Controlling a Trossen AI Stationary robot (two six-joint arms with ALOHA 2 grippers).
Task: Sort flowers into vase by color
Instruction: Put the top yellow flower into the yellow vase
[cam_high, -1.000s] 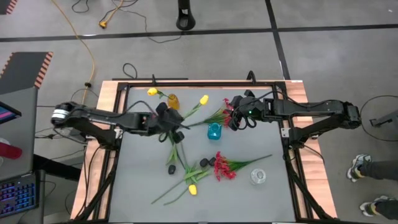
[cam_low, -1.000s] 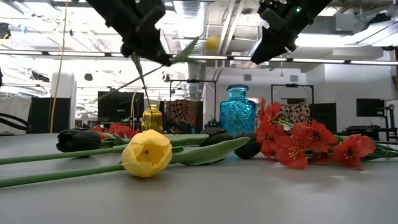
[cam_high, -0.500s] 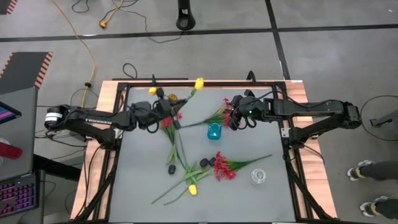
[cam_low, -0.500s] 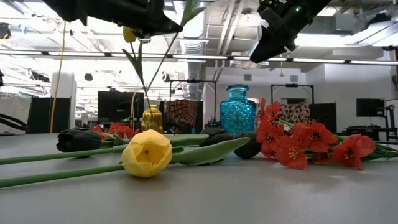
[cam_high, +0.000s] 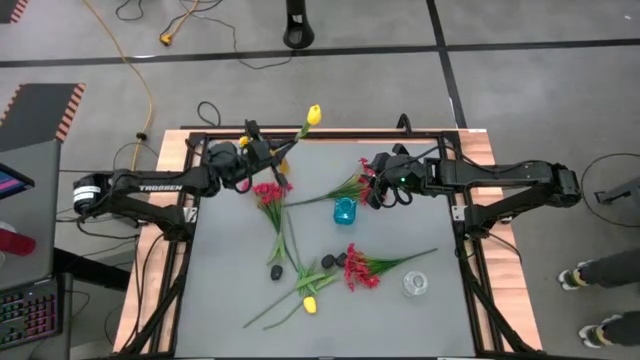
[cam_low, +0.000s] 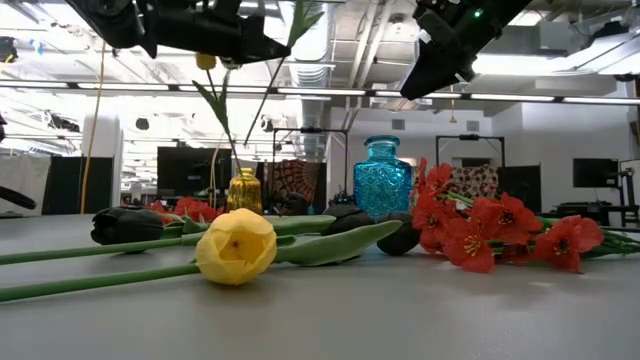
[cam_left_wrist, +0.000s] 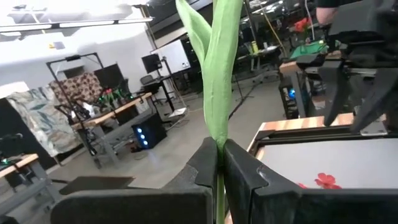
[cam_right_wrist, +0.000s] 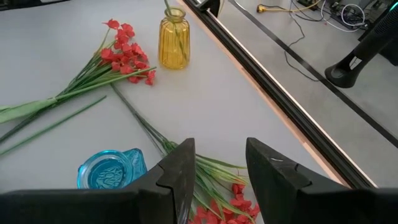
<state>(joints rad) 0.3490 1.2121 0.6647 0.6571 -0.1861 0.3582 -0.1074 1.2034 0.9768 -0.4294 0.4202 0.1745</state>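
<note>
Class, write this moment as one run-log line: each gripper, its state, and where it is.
left gripper: shut on yellow tulip stem, near yellow vase | right gripper: open, above red flowers beside blue vase

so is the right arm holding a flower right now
No, the right gripper has its jaws open and empty above the red blossom spray beside the blue vase.
</note>
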